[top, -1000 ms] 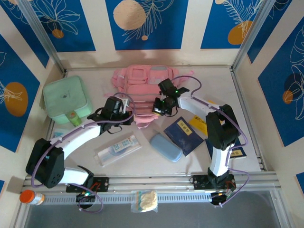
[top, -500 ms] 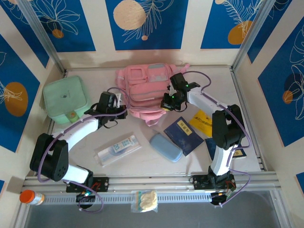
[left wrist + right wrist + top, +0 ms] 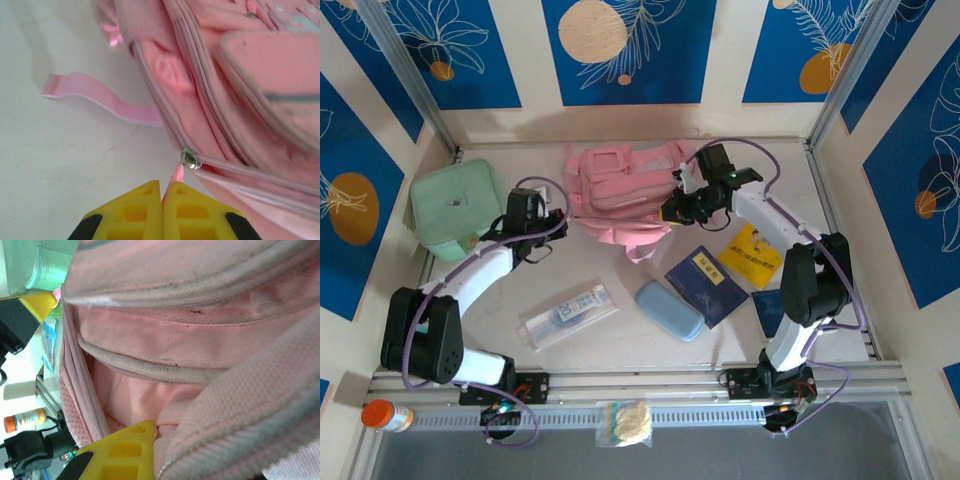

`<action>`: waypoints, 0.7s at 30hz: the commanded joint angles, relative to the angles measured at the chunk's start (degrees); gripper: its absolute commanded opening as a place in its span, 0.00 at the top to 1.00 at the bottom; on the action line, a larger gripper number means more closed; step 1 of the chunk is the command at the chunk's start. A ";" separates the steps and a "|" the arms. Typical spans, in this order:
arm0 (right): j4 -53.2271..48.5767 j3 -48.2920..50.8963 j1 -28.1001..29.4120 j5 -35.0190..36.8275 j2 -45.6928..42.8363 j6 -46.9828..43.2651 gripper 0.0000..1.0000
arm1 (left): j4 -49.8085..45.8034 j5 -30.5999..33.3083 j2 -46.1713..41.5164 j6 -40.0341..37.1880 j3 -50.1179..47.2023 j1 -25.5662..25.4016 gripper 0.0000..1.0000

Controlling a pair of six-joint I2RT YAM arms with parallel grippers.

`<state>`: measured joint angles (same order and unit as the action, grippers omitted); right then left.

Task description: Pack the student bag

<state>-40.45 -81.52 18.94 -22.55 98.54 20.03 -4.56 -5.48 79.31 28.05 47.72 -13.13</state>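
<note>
The student bag, soft pink with pale pocket panels, lies at the back middle of the table. My left gripper is at the bag's left end. In the left wrist view its yellow fingers are shut on the pink zip pull, just below the metal slider. My right gripper is at the bag's right side. One yellow finger presses against a fold of the bag's pink fabric; the other finger is hidden behind that fold. A loose pink strap lies on the table.
A mint-green lidded case stands at the left. In front of the bag lie a clear packet, a blue pencil case, a dark blue booklet and a yellow booklet. An orange-capped bottle sits at the near left rail.
Both grippers moved apart and toward the back, the left one leftward with the zip pull, the right one rightward. The bag stayed about where it was.
</note>
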 commanded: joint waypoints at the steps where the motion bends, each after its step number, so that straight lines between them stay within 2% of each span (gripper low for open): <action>1: -3.53 -0.32 -3.58 -3.84 -5.40 -7.38 1.00 | -3.49 11.56 -1.35 1.62 -1.54 4.44 1.00; 4: -4.88 -0.63 -4.19 -2.95 -4.00 -9.27 1.00 | -4.48 13.07 -0.15 2.06 -0.10 4.86 1.00; 8: -0.08 -1.06 -3.50 -4.04 -1.28 -5.92 1.00 | -2.54 11.58 2.46 2.74 0.81 4.95 1.00; 15: 5.43 -3.92 3.57 4.15 2.81 4.02 1.00 | -0.61 5.22 6.77 1.85 3.89 4.98 1.00; 21: 9.60 -2.28 5.66 7.78 5.13 12.40 1.00 | -1.16 2.84 11.04 0.94 8.13 5.21 1.00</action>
<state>-36.77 -82.50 24.10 -15.29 103.88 27.66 -5.37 -1.23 88.82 29.93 53.06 -8.60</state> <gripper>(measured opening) 0.089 0.053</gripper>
